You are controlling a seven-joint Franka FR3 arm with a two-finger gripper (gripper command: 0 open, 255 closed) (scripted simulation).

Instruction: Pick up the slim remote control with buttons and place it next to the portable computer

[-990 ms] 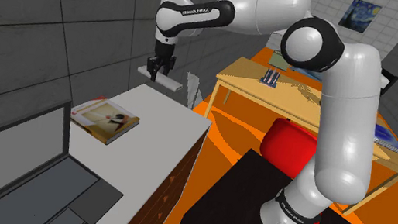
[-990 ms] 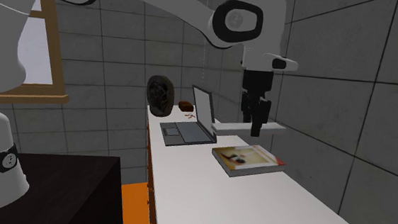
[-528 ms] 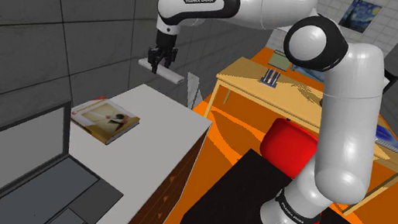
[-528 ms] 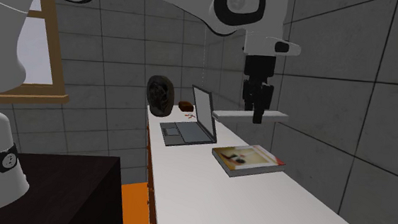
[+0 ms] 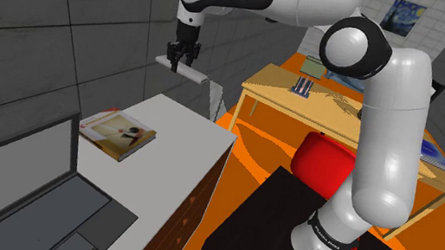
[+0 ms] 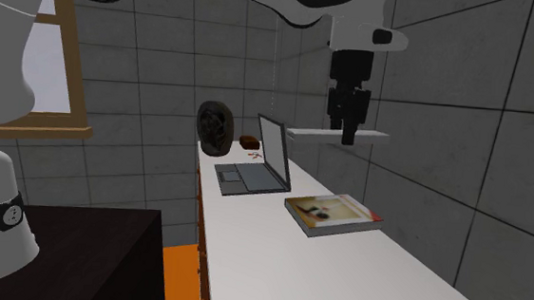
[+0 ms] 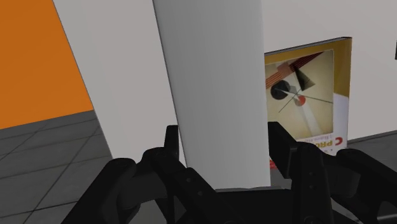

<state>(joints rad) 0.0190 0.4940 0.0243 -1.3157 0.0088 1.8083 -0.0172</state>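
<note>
1. Raised since a second ago: remote (image 5: 195,74) rides higher above the tabletop (image 5: 184,137), pinched mid-length in the jaws.
2. Remote: slim, plain pale-grey slab.
3. Count: one remote, one laptop (image 6: 253,164), one book (image 6: 333,215).

The arm (image 5: 387,122) reaches high, gripper (image 5: 180,60) pointing down, clamped on the remote (image 5: 195,75).

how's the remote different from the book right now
The remote is a plain pale slim bar, the book a wider slab with a printed cover. The remote is clamped in the hand up in the air; the book lies flat on the counter. Both are flat rectangles.
</note>
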